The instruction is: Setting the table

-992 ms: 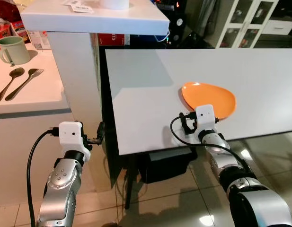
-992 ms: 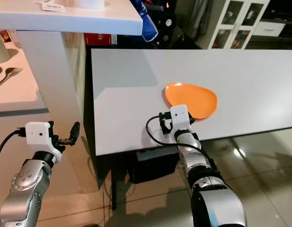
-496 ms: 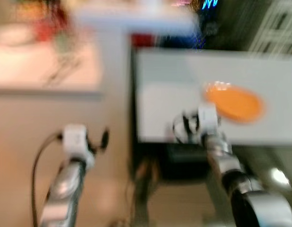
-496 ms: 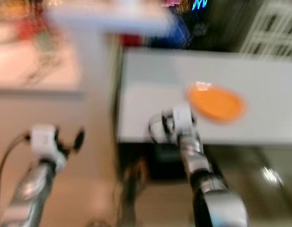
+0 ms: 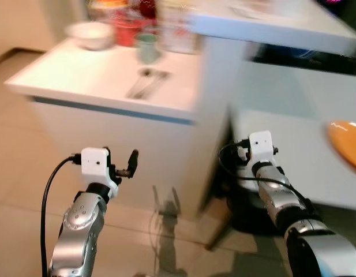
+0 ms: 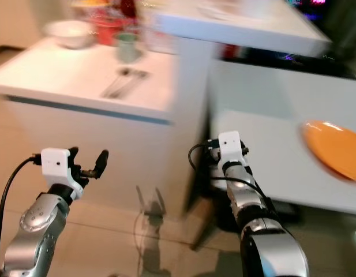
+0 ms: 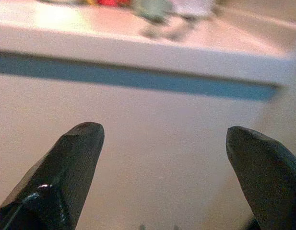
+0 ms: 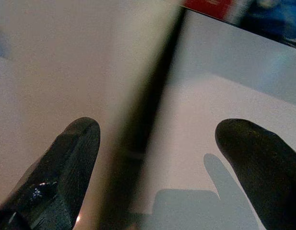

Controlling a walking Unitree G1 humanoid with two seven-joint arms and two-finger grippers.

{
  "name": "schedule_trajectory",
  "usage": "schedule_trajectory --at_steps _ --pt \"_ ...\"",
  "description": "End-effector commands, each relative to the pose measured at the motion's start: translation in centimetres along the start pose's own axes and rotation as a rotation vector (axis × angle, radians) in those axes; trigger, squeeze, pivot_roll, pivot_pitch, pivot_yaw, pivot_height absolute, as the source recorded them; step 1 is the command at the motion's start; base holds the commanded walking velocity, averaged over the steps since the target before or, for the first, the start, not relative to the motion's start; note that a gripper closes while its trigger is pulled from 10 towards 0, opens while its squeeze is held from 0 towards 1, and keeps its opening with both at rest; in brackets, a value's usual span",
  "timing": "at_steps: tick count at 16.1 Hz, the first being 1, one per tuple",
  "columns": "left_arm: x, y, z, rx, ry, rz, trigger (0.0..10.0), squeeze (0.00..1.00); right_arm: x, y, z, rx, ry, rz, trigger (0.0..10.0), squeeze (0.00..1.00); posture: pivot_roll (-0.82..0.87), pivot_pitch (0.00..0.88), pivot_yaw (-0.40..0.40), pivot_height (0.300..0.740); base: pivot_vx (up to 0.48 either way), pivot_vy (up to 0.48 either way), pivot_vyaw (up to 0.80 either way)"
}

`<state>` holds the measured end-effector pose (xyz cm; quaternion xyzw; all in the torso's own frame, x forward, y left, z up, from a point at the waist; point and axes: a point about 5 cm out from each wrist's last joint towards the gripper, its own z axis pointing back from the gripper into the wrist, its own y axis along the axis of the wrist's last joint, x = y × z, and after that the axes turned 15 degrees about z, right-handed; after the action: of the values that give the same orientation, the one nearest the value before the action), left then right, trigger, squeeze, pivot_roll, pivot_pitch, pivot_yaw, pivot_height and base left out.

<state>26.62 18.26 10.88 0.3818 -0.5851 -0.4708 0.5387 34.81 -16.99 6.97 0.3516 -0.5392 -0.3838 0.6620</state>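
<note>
Now, through our head cameras, we face a white counter (image 5: 79,86) on our left, where a spoon and fork (image 5: 144,83) lie side by side near a green cup (image 5: 146,47), with a pale bowl (image 5: 91,33) and some red packages further back. We judge the cutlery to be what the table wants next, laid out there within easy reach. To our right the white table (image 5: 293,156) carries the orange plate (image 5: 346,150) near its front edge, set where someone would sit. Our left gripper (image 5: 130,164) hangs in front of the counter's face, below its top, and grasps nothing. Our right gripper (image 6: 214,149) sits over the near corner of the table, well apart from the plate; both arms look held low and tucked, which suits turning the body.

From our left wrist, the two fingers (image 7: 66,167) stand wide apart with only the counter's front and its blue strip between them, the cup and cutlery blurred above.

From our right wrist, the fingers (image 8: 66,158) are likewise spread wide and bare, straddling the dark gap between the counter's side and the table
</note>
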Motion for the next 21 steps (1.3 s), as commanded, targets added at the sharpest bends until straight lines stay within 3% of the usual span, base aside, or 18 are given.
schedule_trajectory --at_steps 1,5,15,21 --pt "-0.3 0.3 0.2 0.013 0.000 -0.015 10.0 0.00 -0.6 0.6 -0.2 0.021 0.011 -0.012 10.0 0.00 0.23 0.017 -0.046 0.740 0.000 0.480 0.00" --pt "-0.4 0.3 0.2 0.009 0.003 -0.004 10.0 0.00 -0.1 0.9 -0.1 0.046 -0.015 -0.032 10.0 0.00 0.21 0.021 -0.033 0.740 0.000 0.000 0.00" --pt "-0.6 0.5 -0.5 -0.015 -0.016 -0.051 10.0 0.00 -0.9 0.7 0.1 0.057 -0.005 -0.046 10.0 0.00 0.19 0.016 -0.005 0.740 0.000 0.000 0.00" --pt "-0.6 0.7 -1.0 -0.012 -0.029 -0.053 10.0 0.00 -0.7 0.5 0.2 0.052 -0.005 -0.037 10.0 0.00 0.18 0.024 -0.008 0.740 0.000 0.480 0.00"
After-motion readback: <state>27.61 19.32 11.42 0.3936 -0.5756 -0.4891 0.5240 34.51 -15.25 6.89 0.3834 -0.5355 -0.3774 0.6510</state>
